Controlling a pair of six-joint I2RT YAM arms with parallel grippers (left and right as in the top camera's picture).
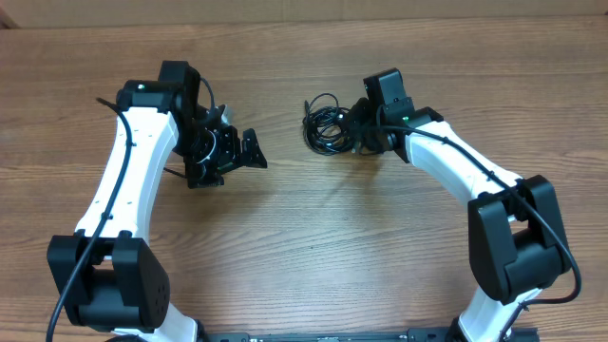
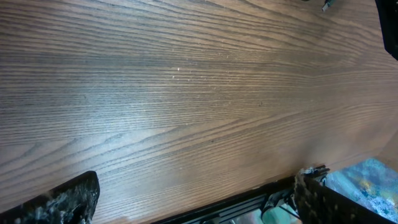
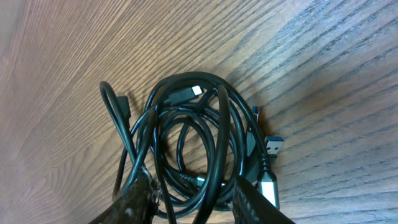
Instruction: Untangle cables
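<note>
The cables point(image 1: 326, 126) lie bunched in one small coil on the table point(image 1: 313, 237), toward its far side and a little right of centre. In the right wrist view the coil is several thin black loops laid over one another. A small silver-tipped plug point(image 3: 198, 91) sits near its top, a blue-tongued plug point(image 3: 275, 147) sticks out on the right, and a silver USB plug point(image 3: 268, 186) lies just below that.

The right gripper point(image 3: 194, 183) is down at the coil's right edge, its two fingers point(image 3: 137, 200) straddling several strands. The jaws stand partly apart. Whether they pinch the cords or only bracket them cannot be told, since the strands crowd the gap and hide any contact. The number of cords in the bunch cannot be counted either, because the loops cover one another.

The left gripper point(image 1: 233, 157) hangs well apart from the coil, to its left, released wide with only wood showing between its fingers.

The table is brown wood-grain, with a soft glare in the left wrist view. In the overhead view a pale strip point(image 1: 304, 8) runs along the far edge. In the left wrist view a black rail point(image 2: 249, 202) borders the table. Beside the rail, a blue mottled patch point(image 2: 370, 180) is too blurred to identify.
</note>
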